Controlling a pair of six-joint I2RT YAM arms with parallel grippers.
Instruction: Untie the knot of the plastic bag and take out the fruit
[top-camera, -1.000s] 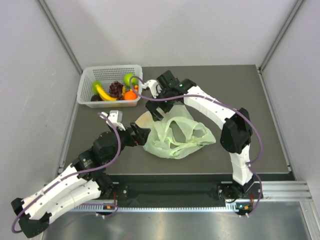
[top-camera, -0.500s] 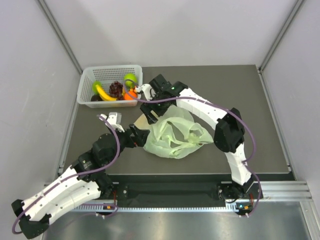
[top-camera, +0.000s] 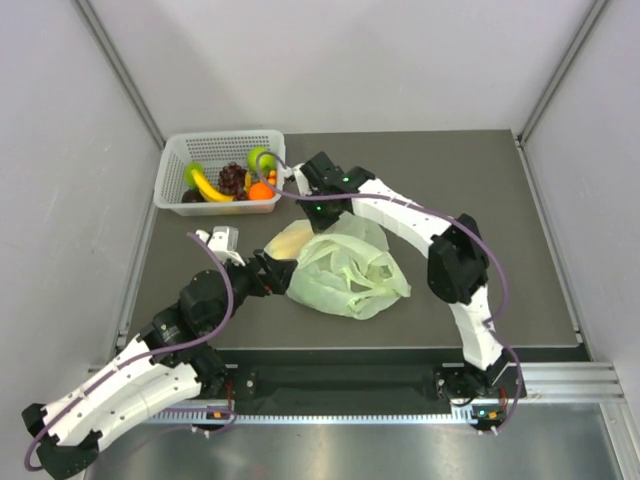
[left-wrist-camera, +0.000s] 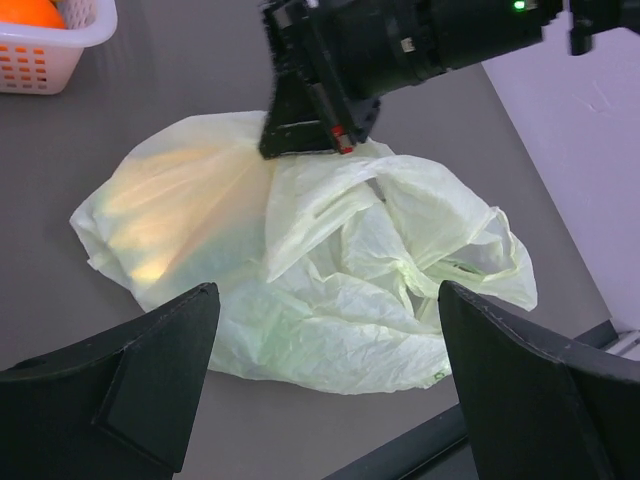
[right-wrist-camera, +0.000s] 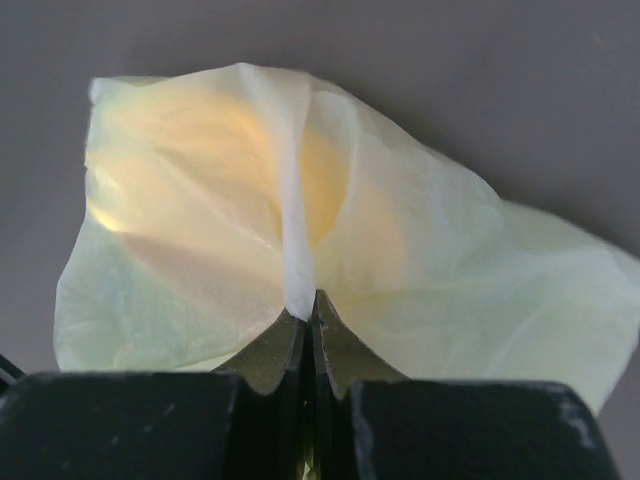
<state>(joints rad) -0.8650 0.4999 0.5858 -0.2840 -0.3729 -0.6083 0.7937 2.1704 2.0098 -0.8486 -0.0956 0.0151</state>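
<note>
Right gripper (right-wrist-camera: 308, 300) we are pinching shut on a plastic bag (right-wrist-camera: 180, 200) fold, prob. to lift & empty it.

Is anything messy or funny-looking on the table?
Only the plastic bag: it lies in a crumpled heap, and the right gripper has its fingers pinched shut on a fold at its far edge. A yellowish patch shows through that end; I cannot tell what it is.
</note>
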